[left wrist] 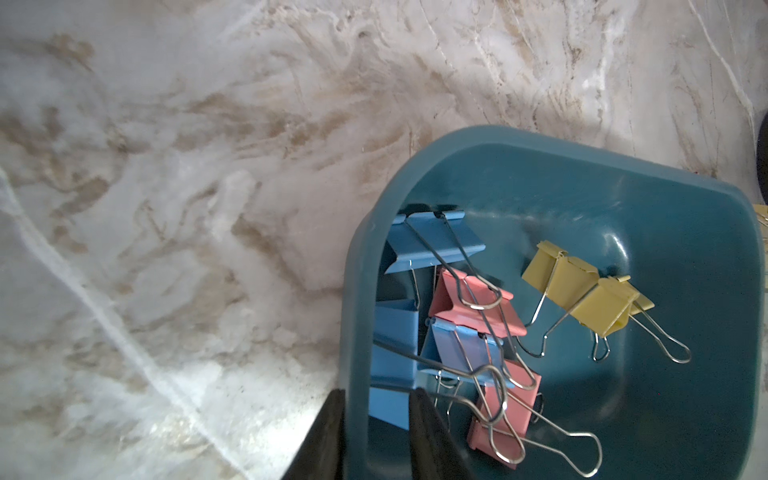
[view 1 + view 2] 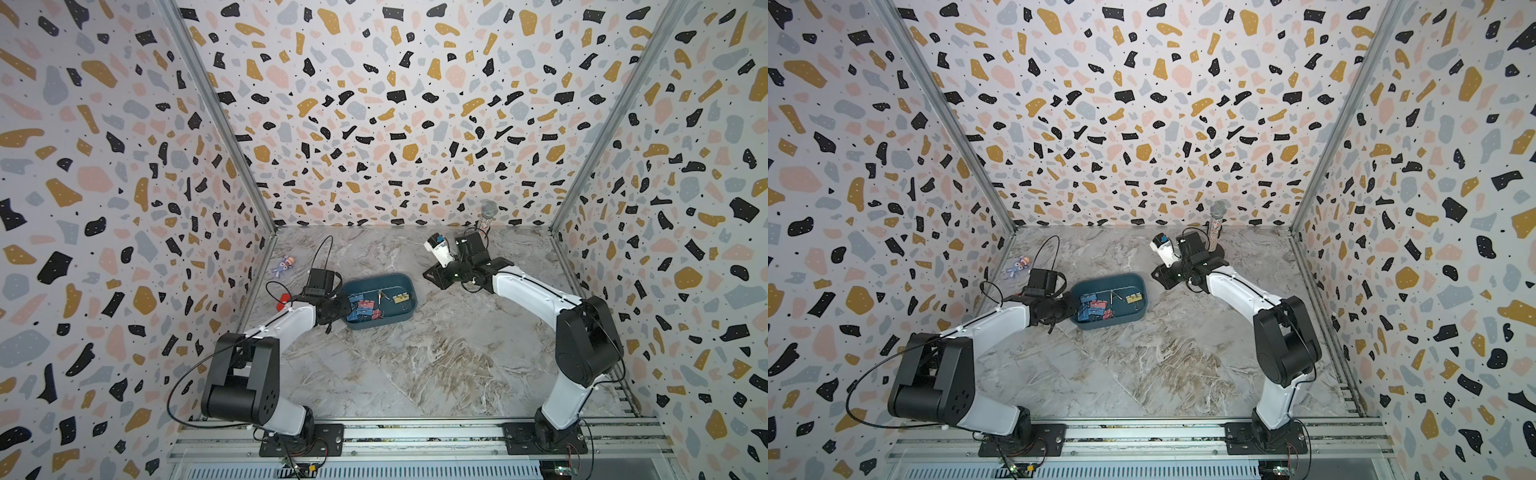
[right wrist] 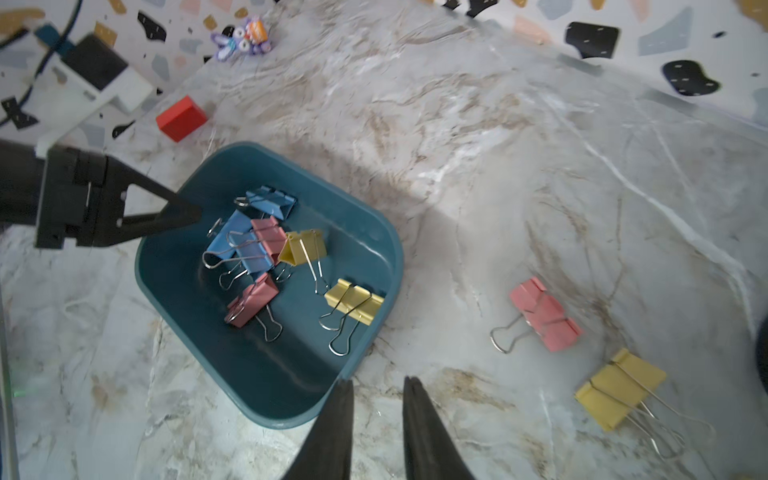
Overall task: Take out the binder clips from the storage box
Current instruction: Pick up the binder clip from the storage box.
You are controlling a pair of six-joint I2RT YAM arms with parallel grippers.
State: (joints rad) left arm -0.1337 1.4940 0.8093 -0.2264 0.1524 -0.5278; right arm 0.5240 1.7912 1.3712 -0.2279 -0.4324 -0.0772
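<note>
The left gripper (image 1: 376, 399) pinches the storage box (image 1: 540, 141) at its 9 o'clock side, binder clips (image 1: 478, 307) inside. The right gripper (image 3: 379, 386), at its 2 o'clock, is a little open.

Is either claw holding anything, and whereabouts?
The left gripper pinches the storage box by its end wall, straddling the rim. The right gripper holds nothing.

Top views overhead — wrist cameras near, both apparently sharing the storage box (image 3: 266, 399).
</note>
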